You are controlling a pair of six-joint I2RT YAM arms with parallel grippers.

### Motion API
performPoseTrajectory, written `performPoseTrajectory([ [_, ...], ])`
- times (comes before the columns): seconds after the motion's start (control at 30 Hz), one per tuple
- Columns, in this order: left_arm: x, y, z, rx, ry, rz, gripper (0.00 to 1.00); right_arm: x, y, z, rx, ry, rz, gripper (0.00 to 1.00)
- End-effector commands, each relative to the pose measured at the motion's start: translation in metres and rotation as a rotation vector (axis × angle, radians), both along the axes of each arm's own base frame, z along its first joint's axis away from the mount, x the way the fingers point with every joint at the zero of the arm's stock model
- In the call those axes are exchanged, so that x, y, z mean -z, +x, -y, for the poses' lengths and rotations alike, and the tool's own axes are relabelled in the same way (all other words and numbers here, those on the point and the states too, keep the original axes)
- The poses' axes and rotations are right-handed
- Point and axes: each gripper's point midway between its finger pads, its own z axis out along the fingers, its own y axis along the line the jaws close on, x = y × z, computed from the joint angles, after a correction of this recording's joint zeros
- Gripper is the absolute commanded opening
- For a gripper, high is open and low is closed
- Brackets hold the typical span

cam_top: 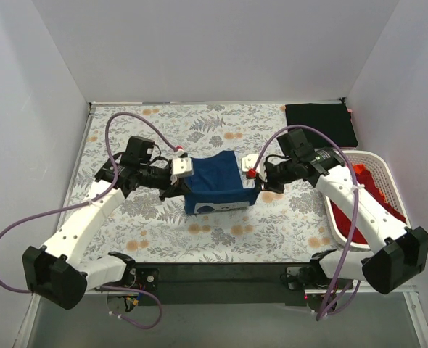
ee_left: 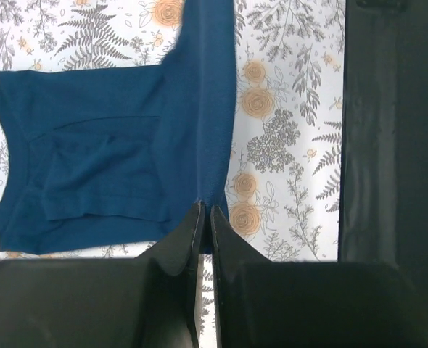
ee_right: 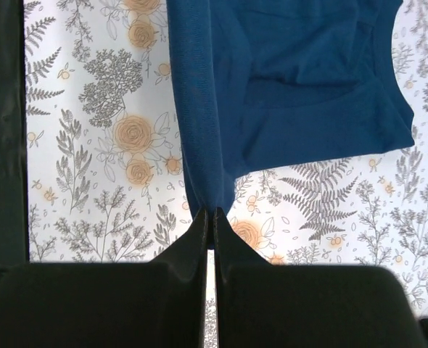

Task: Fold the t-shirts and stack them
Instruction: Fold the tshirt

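Note:
A navy blue t-shirt [cam_top: 214, 181], partly folded, lies mid-table with a bit of white print at its near edge. My left gripper [cam_top: 187, 190] is shut on its left near corner, and the cloth stretches up from the jaws in the left wrist view [ee_left: 207, 145]. At the shirt's right near corner, my right gripper [cam_top: 252, 187] is shut on the cloth too, which hangs taut from its jaws in the right wrist view [ee_right: 199, 109]. A folded black t-shirt [cam_top: 321, 123] lies at the back right. Red and orange t-shirts [cam_top: 370, 185] fill the white basket [cam_top: 377, 156].
The floral table cover [cam_top: 127, 217] spans the table. White walls close in the back and both sides. A black rail [cam_top: 214, 275] runs along the near edge between the arm bases. Purple cables loop over both arms.

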Motion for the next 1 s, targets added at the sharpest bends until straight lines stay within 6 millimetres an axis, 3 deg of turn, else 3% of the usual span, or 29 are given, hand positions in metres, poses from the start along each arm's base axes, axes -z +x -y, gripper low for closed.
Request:
performPoseTrajectory([
  [0.0,-0.010,0.011,0.003,-0.061,-0.022,-0.113,0.00,0.000,0.013,-0.001,0.005,-0.017,-0.050,0.01],
  [0.07,-0.004,0.038,-0.002,-0.106,-0.035,-0.125,0.00,-0.016,0.040,-0.006,0.021,0.006,-0.015,0.01],
  [0.1,-0.006,0.049,-0.003,-0.114,-0.045,-0.113,0.00,-0.008,0.051,-0.012,0.010,0.000,-0.043,0.01],
  [0.23,0.010,0.097,-0.016,-0.156,-0.028,-0.135,0.00,-0.012,0.091,-0.031,-0.028,0.014,-0.036,0.01],
  [0.33,0.034,0.132,-0.026,-0.201,0.010,-0.133,0.00,0.001,0.120,-0.044,-0.043,0.007,-0.066,0.01],
  [0.37,0.041,0.140,-0.028,-0.219,0.012,-0.144,0.00,0.022,0.129,-0.047,-0.042,-0.011,-0.108,0.01],
  [0.43,0.058,0.164,-0.029,-0.250,0.031,-0.155,0.00,0.024,0.152,-0.051,-0.041,-0.004,-0.082,0.01],
  [0.53,0.085,0.187,-0.029,-0.301,0.050,-0.212,0.00,0.046,0.186,-0.057,-0.019,-0.010,-0.098,0.01],
  [0.57,0.092,0.192,-0.030,-0.326,0.054,-0.231,0.00,0.069,0.194,-0.058,-0.011,-0.030,-0.137,0.01],
  [0.6,0.098,0.201,-0.030,-0.338,0.053,-0.223,0.00,0.070,0.203,-0.060,-0.004,-0.027,-0.127,0.01],
  [0.63,0.112,0.205,-0.032,-0.350,0.076,-0.235,0.00,0.087,0.205,-0.060,0.001,-0.041,-0.160,0.01],
  [0.7,0.125,0.210,-0.033,-0.356,0.089,-0.244,0.00,0.100,0.206,-0.059,0.000,-0.054,-0.178,0.01],
  [0.83,0.152,0.205,-0.031,-0.344,0.133,-0.290,0.00,0.138,0.187,-0.048,-0.003,-0.115,-0.264,0.01],
  [0.97,0.161,0.189,-0.028,-0.312,0.156,-0.317,0.00,0.150,0.163,-0.040,0.004,-0.135,-0.333,0.01],
])
